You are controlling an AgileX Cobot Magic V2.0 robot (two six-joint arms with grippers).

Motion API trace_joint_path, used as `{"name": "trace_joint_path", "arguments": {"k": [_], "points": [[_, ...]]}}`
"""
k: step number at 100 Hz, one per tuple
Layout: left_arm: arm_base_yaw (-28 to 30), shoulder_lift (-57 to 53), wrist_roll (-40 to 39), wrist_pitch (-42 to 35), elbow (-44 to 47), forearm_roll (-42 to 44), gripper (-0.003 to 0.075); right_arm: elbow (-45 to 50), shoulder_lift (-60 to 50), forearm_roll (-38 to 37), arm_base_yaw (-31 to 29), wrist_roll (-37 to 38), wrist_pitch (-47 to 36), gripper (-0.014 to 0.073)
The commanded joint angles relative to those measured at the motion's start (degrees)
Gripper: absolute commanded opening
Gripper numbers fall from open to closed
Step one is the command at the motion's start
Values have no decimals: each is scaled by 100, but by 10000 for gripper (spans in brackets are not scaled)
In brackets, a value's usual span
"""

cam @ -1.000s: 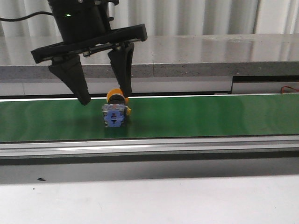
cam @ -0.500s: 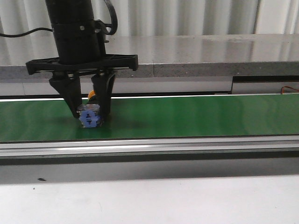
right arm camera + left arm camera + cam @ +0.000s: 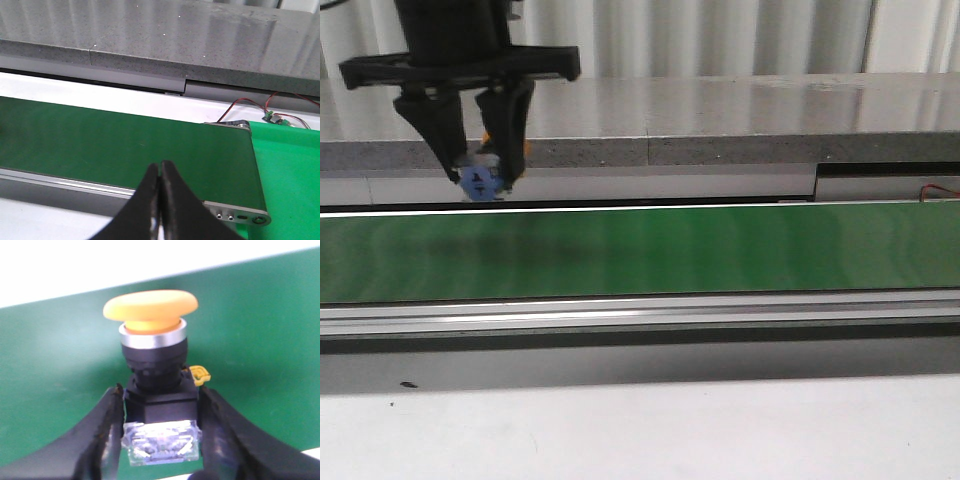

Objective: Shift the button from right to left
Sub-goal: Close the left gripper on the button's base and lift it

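Nearest the camera, the white counter (image 3: 640, 430) and the conveyor's metal rail (image 3: 640, 322), then the green belt (image 3: 720, 250); no part lies on the stretch the front view shows.

Above the belt's left end, left claw (image 3: 480, 180) is clamped on the button (image 3: 481, 181), holding it clear of the belt. Left wrist view: fingers (image 3: 100, 440) pinch the blocky lower body from both sides, yellow cap (image 3: 150, 307) and black collar sticking out past the tips.

Right claw (image 3: 160, 172) is pressed fully together, holding nothing, parked over the belt's right end near the loose red wires (image 3: 292, 107).

Risks, my read:
- Grip sits only on the base; the clear bottom block looks slick. A jerk could twist or slip the part out.
- Top-heavy cap. Released from height or tilted, it likely tips and rolls, possibly off the belt edge.
- If the belt is running, setting it down on it could carry it away from the left end.

Behind it all, grey ledge (image 3: 740, 110) and corrugated wall; no obstruction there that I can see.
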Motion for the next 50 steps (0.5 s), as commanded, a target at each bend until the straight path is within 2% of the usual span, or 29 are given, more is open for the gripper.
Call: {"name": "trace_joint_path", "arguments": {"k": [1, 36, 50], "points": [[284, -478, 180, 227, -184, 18, -20, -147, 49, -30, 9, -42, -450, -69], [1713, -675, 1391, 227, -184, -155, -20, -147, 49, -30, 9, -42, -450, -69], [2309, -675, 2214, 227, -172, -215, -20, -147, 49, -30, 9, -42, -450, -69]]}}
